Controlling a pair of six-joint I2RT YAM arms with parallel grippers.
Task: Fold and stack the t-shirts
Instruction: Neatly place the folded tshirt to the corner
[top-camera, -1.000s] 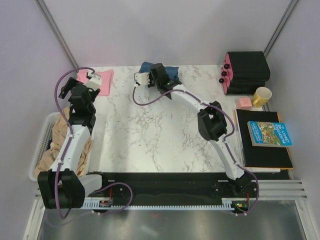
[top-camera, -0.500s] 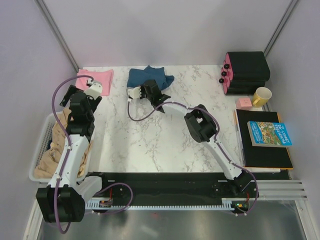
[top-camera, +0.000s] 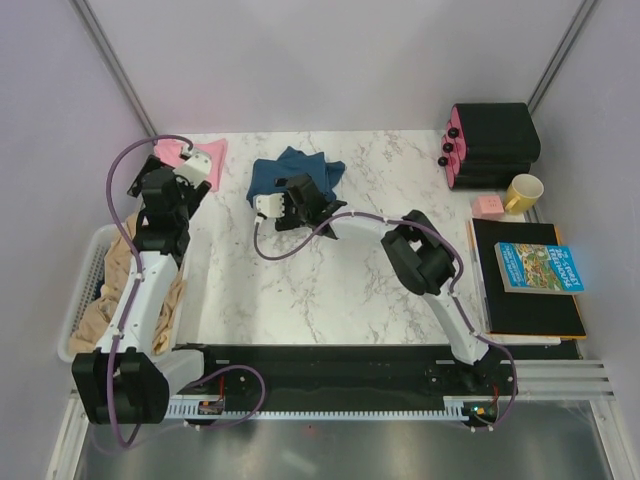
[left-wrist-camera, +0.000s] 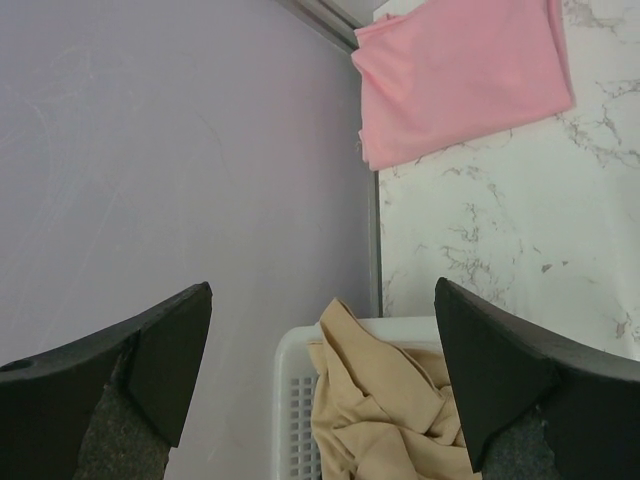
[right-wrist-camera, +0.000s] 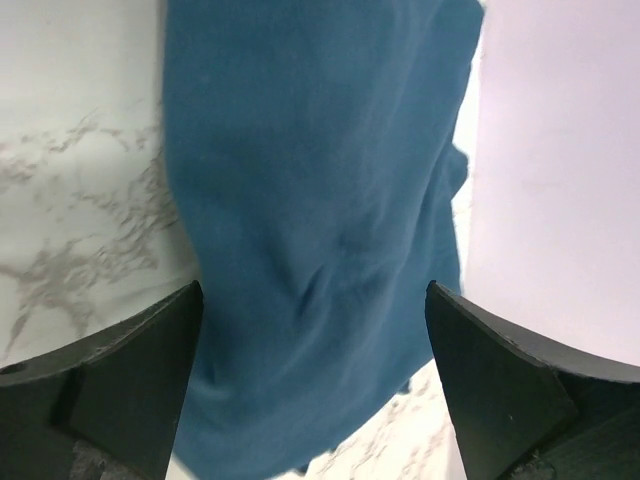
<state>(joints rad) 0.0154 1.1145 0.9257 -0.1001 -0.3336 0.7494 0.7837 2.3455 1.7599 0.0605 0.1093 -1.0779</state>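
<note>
The dark teal-blue t-shirt (top-camera: 295, 170) lies crumpled on the marble table (top-camera: 300, 280) at the back centre. My right gripper (top-camera: 305, 192) hovers over its near edge, open. In the right wrist view the teal-blue t-shirt (right-wrist-camera: 320, 200) fills the gap between the spread fingers (right-wrist-camera: 120, 390) of the right gripper (right-wrist-camera: 315, 380), and nothing is gripped. The pale pink t-shirt (top-camera: 205, 152) lies at the back left corner, partly behind my left arm. My left gripper (top-camera: 158, 185) is open near it. In the left wrist view the pink t-shirt (left-wrist-camera: 460, 80) lies flat ahead of the left gripper (left-wrist-camera: 320, 370).
A white basket (top-camera: 85, 290) with beige cloth (left-wrist-camera: 390, 410) stands off the table's left edge, below my left gripper. At the right are a black box (top-camera: 495, 135), a yellow mug (top-camera: 523, 192), a pink cube (top-camera: 488, 206) and a blue book (top-camera: 538, 267) on a black mat (top-camera: 525, 310).
My right gripper drew the teal-blue t-shirt from the back edge toward the front, then opened and let it go. My left arm shifted slightly near the pink t-shirt.
</note>
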